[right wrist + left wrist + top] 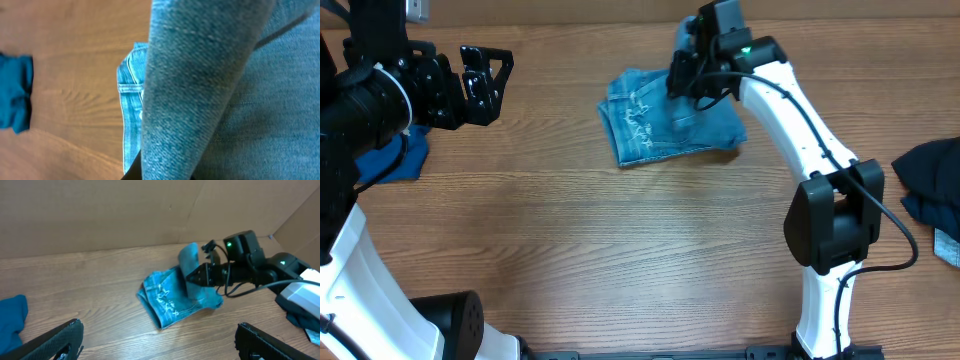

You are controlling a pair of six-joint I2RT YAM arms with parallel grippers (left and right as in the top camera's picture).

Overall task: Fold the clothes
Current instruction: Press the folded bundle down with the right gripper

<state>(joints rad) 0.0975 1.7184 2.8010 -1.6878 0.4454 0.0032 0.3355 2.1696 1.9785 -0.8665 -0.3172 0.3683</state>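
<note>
The pale-blue denim jeans (660, 125) lie folded into a small bundle at the table's back centre, also seen in the left wrist view (170, 297). My right gripper (682, 72) is shut on a fold of the jeans (189, 262) and holds it up above the bundle's right end; denim (200, 85) fills the right wrist view and hides the fingers. My left gripper (490, 75) is open and empty, well left of the jeans; its fingertips (160, 342) frame bare table. A royal-blue garment (395, 158) lies at the left edge under the left arm, and a dark navy garment (930, 180) at the right edge.
A cardboard wall (125, 210) stands along the table's back edge. The royal-blue garment also shows in the left wrist view (11, 317) and the right wrist view (15, 92). The right arm's base (830, 230) stands front right.
</note>
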